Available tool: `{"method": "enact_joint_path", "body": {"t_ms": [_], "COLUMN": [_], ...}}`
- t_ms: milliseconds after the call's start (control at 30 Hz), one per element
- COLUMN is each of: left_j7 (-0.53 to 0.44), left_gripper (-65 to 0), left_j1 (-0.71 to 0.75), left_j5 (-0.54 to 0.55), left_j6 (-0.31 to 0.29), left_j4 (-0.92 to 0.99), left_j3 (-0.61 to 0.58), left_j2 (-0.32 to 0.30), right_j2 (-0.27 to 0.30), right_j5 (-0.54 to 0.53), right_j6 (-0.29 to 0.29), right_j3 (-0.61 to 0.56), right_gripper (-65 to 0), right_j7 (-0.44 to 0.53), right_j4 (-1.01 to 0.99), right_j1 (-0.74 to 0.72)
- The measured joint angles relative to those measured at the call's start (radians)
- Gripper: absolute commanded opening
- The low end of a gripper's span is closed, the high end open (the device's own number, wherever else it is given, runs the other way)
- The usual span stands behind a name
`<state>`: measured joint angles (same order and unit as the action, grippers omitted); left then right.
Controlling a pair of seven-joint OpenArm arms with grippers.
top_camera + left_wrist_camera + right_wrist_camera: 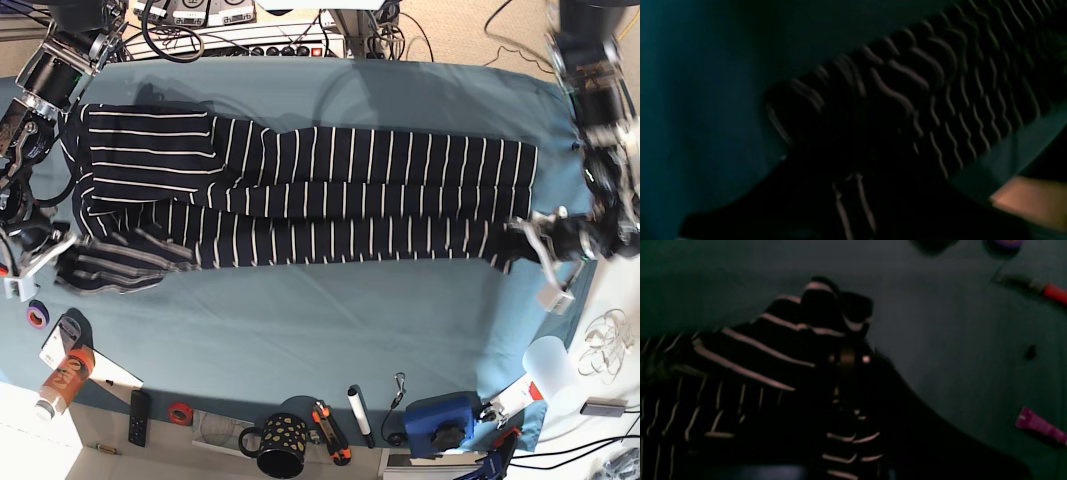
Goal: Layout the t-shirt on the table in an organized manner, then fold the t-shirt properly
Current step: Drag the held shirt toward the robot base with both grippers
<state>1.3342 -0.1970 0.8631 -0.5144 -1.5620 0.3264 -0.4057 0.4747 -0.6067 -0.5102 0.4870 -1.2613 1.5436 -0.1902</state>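
both claws clamp the dark navy white-striped fabric t-shirt (pixel 300 195); a thin pinch could slip, crumpling it on the teal table (pixel 330 330).

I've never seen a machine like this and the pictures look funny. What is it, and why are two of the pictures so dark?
It is a robot with two arms. One picture looks straight down from above. There you see a striped t-shirt stretched long across a table covered in blue cloth. The other two come from small cameras on the robot's wrists, so close to the cloth that they look dark. The left gripper pinches one end of the shirt, and the right gripper pinches the other. Both are shut on it. Along the near edge lie a spotted mug, rolls of tape and some tools.
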Motion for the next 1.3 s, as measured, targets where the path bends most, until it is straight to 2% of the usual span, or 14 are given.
{"method": "enact_joint_path", "body": {"t_ms": [67, 167, 367, 633, 733, 967, 1000, 1100, 1300], "left_j7": [-0.042, -0.055, -0.055, -0.057, -0.058, -0.061, -0.057, -0.049, -0.041], "left_gripper": [-65.0, -65.0, -65.0, -65.0, -65.0, -65.0, -65.0, -65.0, -65.0], "left_j1": [0.032, 0.075, 0.127, 0.127, 0.127, 0.108, 0.110, 0.125, 0.176], "left_j5": [-0.065, -0.108, -0.108, -0.108, -0.115, -0.084, -0.080, -0.032, -0.035], "left_j6": [0.027, 0.055, 0.071, 0.070, 0.070, 0.061, 0.049, 0.039, 0.039], "left_j4": [-0.079, -0.089, -0.085, -0.085, -0.085, -0.086, -0.086, -0.086, -0.086], "left_j3": [-0.001, 0.000, 0.001, 0.001, 0.009, 0.113, 0.113, 0.109, 0.108], "left_j2": [0.015, 0.015, 0.015, 0.015, 0.016, 0.017, 0.017, 0.018, 0.018], "right_j2": [-0.002, -0.001, -0.002, -0.001, -0.003, -0.004, -0.004, -0.004, -0.004], "right_j5": [-0.014, -0.012, -0.013, -0.136, -0.198, -0.207, -0.206, -0.206, -0.209], "right_j6": [-0.007, -0.007, -0.034, -0.033, -0.034, -0.042, -0.064, -0.085, -0.086], "right_j3": [0.000, 0.000, 0.000, 0.003, 0.036, 0.199, 0.209, 0.216, 0.217], "right_gripper": [-65.0, -65.0, -65.0, -65.0, -65.0, -65.0, -65.0, -65.0, -65.0], "right_j7": [-0.021, -0.026, -0.070, -0.043, -0.038, -0.071, -0.099, -0.158, -0.153], "right_j4": [0.000, 0.000, 0.000, 0.002, 0.002, 0.003, 0.003, 0.003, 0.004], "right_j1": [0.000, 0.000, 0.000, 0.000, -0.001, -0.002, -0.001, -0.001, 0.018]}}
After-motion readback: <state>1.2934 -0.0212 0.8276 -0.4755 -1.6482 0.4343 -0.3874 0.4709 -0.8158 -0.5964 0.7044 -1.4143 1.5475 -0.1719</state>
